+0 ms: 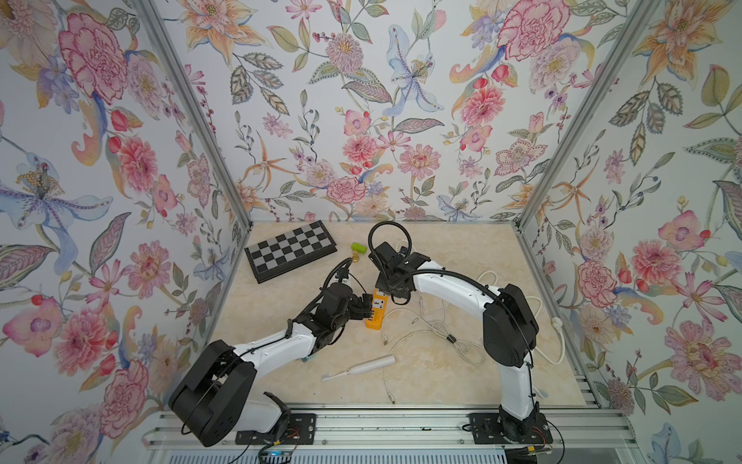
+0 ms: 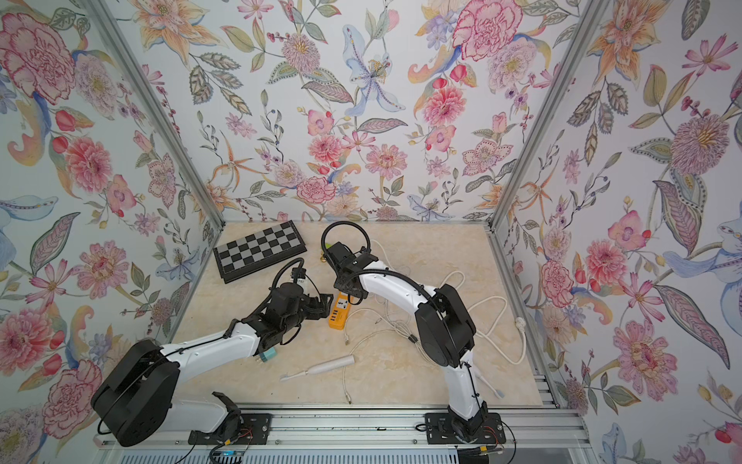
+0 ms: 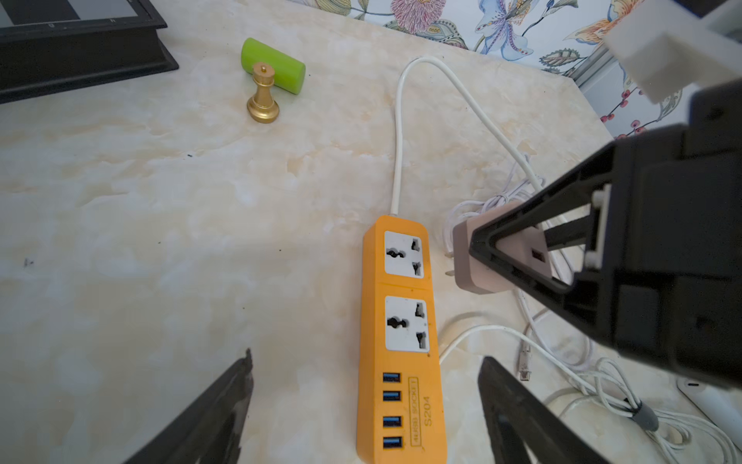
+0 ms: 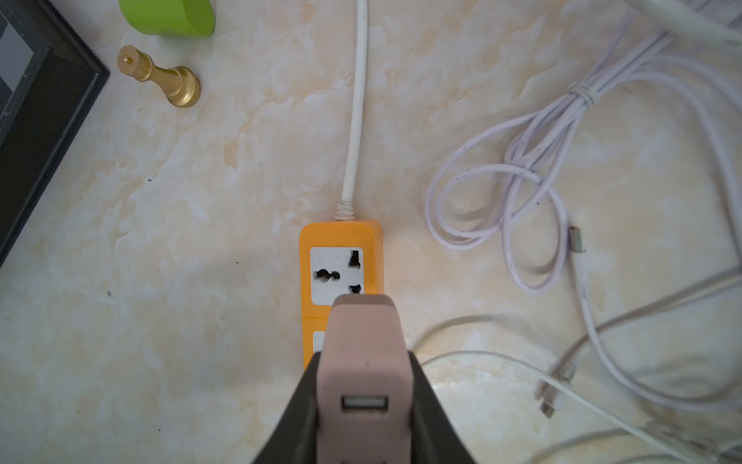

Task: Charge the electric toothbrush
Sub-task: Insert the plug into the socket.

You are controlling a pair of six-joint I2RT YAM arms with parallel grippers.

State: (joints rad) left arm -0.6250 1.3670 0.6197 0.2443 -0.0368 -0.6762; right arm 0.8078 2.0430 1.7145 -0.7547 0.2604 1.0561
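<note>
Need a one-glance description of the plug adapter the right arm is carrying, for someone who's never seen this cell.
On the marble table, find the orange power strip near the centre. The right gripper holds the adapter at the strip's cord end. It is the only dusty-pink block there, with one USB port on its back face, unlike the pale cables lying loose alongside.

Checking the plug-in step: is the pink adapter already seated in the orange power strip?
No: the left wrist view shows the pink adapter with prongs bare, outside the orange power strip.
</note>
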